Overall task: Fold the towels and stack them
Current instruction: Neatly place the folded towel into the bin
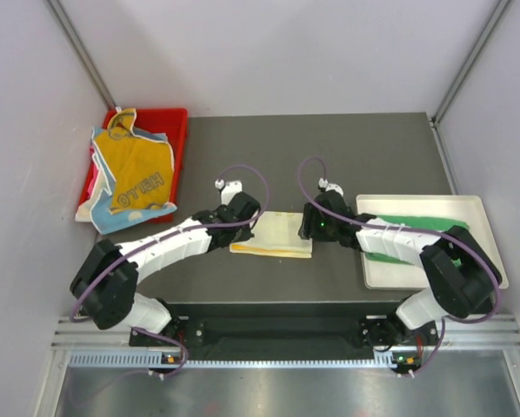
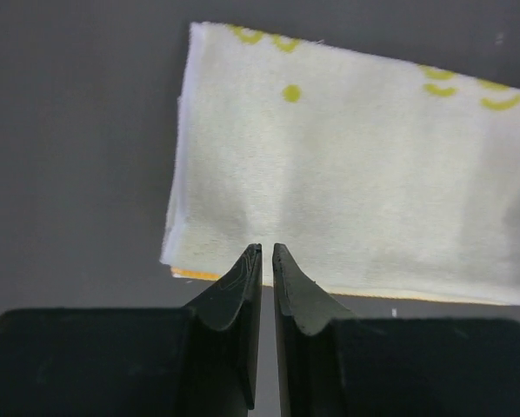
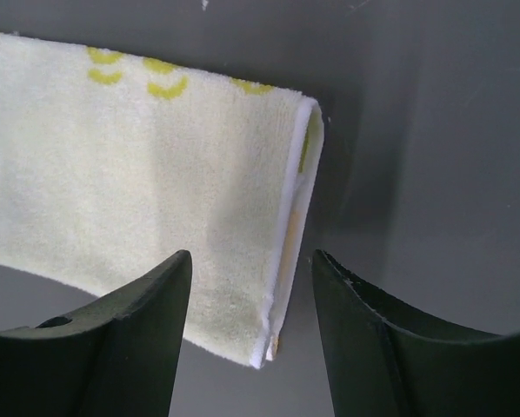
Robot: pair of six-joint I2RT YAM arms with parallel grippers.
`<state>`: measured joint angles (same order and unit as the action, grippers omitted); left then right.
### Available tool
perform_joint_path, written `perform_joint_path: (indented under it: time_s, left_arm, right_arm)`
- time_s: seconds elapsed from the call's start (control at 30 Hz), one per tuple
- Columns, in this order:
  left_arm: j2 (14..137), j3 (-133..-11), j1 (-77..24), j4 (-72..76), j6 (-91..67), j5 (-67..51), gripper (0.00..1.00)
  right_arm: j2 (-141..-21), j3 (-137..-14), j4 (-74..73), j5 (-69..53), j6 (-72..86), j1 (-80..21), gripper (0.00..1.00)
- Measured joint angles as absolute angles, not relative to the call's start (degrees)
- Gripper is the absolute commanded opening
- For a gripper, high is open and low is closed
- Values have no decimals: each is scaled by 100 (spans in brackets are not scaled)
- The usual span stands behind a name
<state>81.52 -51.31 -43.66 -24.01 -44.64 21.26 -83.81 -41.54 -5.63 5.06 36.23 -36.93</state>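
My overhead camera looks down on the whole dark grey worktop (image 1: 373,148); both wrist cameras sit close, sharing the folded pale yellow patterned towel (image 2: 347,165).

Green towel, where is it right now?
In the top view the green towel lies flat in the white tray on the right side of the table, partly hidden under the right arm.

The left arm (image 1: 169,243) has its elbow low and out to the side, and its forearm reaches inward toward the centre. The right arm (image 1: 399,239) mirrors this pose. The left gripper (image 2: 267,248) holds its fingers (image 2: 234,287) nearly together, with only a thin slit between them. The right gripper (image 3: 251,258) has both fingers spread wide apart.
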Motion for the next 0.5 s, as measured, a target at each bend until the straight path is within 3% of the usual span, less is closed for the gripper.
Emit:
perform_joint_path:
  time_s: [0.37, 0.5]
  left_arm:
    - [8136, -4014, -4364, -2351, -4523, 2222, 12]
    - [7990, -3887, -4364, -2314, -4547, 2191, 12]
  right_arm:
    - [-8995, -4418, -517, 875, 3968, -3931, 55]
    - [-9190, -4595, -510, 1072, 4115, -4108, 47]
